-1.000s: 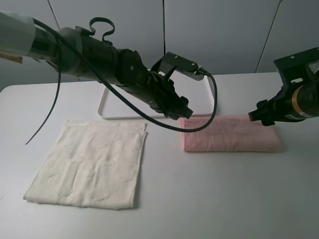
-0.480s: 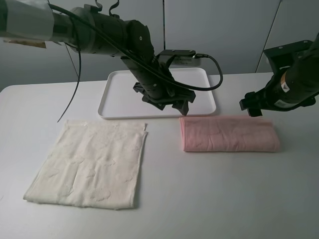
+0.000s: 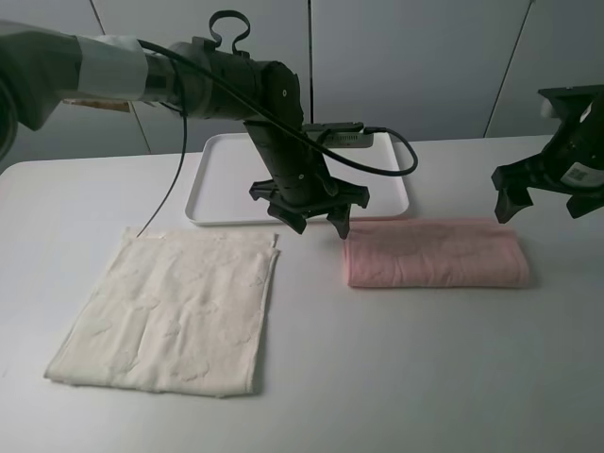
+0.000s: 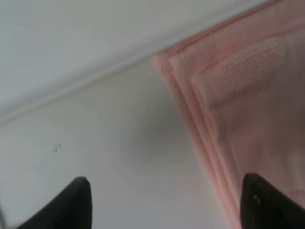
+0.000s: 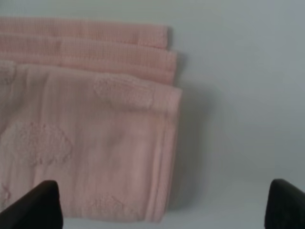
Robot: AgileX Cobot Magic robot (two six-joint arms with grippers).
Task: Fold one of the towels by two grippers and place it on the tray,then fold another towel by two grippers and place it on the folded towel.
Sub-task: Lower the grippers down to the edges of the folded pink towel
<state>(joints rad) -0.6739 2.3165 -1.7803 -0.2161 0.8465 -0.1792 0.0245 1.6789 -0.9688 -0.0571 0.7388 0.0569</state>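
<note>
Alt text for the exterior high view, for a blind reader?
A folded pink towel lies on the table beside the white tray, open left gripper above one end, open right gripper above the other. A cream towel lies unfolded nearby.

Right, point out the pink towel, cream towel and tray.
pink towel (image 3: 434,253), high view, middle of folded cloth.
cream towel (image 3: 175,311), high view, middle of flat cloth.
tray (image 3: 225,184), high view, bare floor.

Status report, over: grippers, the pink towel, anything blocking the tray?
Left gripper open over one end of pink towel; right gripper open over the other. Towel folded, beside tray, not on it. Nothing between them.
</note>
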